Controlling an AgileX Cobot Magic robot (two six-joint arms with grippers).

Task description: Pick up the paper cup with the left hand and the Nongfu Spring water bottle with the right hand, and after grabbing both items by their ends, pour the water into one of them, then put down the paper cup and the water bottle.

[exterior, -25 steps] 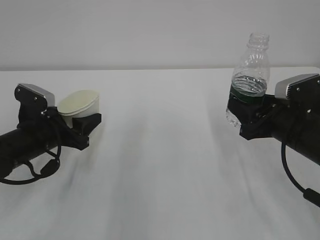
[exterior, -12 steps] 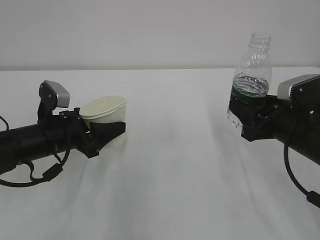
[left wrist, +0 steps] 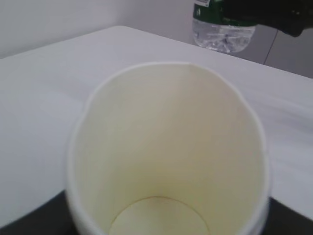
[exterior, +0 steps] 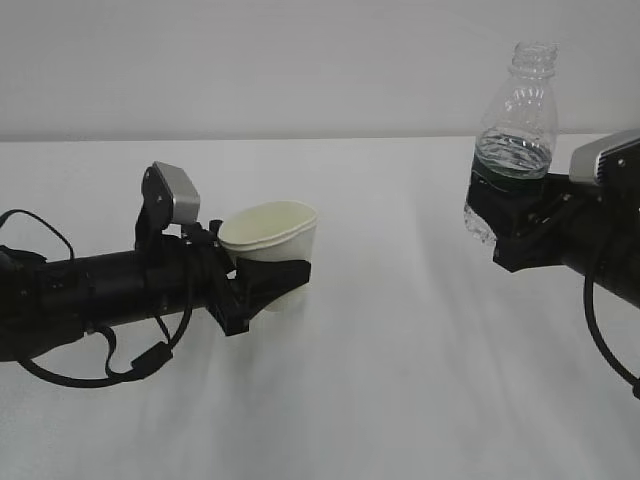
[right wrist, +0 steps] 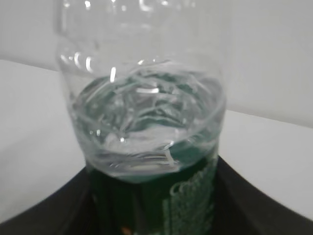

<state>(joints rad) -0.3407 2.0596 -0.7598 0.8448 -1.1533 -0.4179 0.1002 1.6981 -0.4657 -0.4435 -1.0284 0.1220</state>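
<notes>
Paper cup [exterior: 270,232] sat between the jaws of the left hand [exterior: 262,285], clamped low on its wall, with its open mouth tilted up and its inside dry. It looked light and soft, so a hard squeeze would likely crush it. The right hand [exterior: 512,228] grasped the Nongfu Spring water bottle [exterior: 512,130] around its green label, upright and capless above the jaws. The water [right wrist: 146,132] reached just over the label. The thin ribbed plastic seemed slippery and easy to dent.
</notes>
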